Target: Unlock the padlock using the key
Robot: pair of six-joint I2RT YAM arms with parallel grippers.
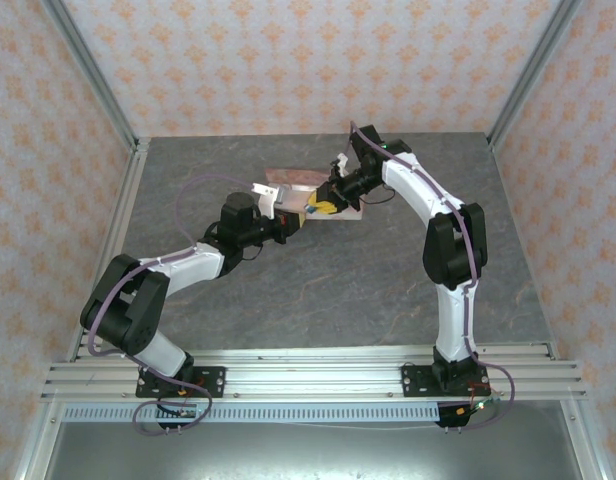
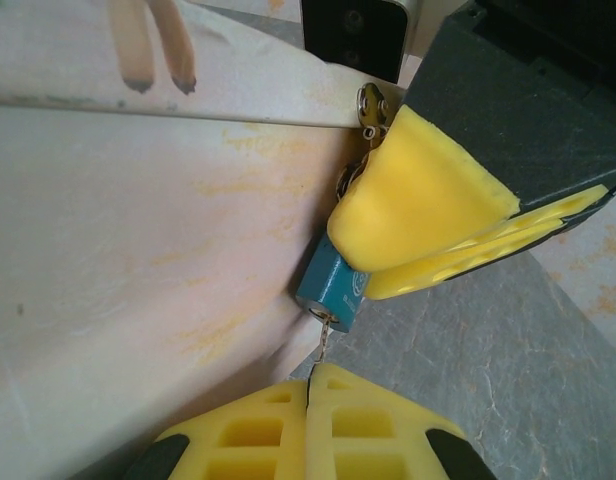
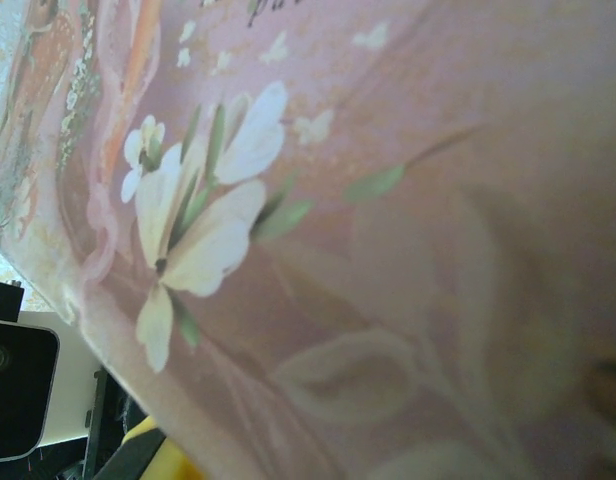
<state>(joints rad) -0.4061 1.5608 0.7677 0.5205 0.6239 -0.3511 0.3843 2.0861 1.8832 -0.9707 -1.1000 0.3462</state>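
Left pincer (image 2: 310,388): yellow pads pressed together at the bottom of the left wrist view, with the key nipped in the seam between them.
Key (image 2: 324,343): thin pale metal sliver rising from the left pincer's pad seam. Its far end meets the underside of the padlock. How far it has gone in cannot be told.
Padlock (image 2: 333,288): small teal body directly ahead of the left pincer's tips. Its lower part is exposed and its upper part is covered by the right pincer's pads.
Right pincer (image 2: 368,265): closed on the padlock from the right, one thick yellow pad above and one slotted pad below.
Shackle (image 2: 372,106): small metal loop just beyond the right pincer's upper pad, against the box edge. Detail is too small to read.
Box (image 3: 388,200): pink, printed with white flowers, close under the right pincer. In the left wrist view its pale side (image 2: 138,250) lies left of both pincers.
Overhead: left pincer (image 1: 291,222) and right pincer (image 1: 323,207) meet tip to tip at the near edge of the box (image 1: 288,178).
Desk (image 1: 338,300): grey, stone-patterned, beneath both pincers.
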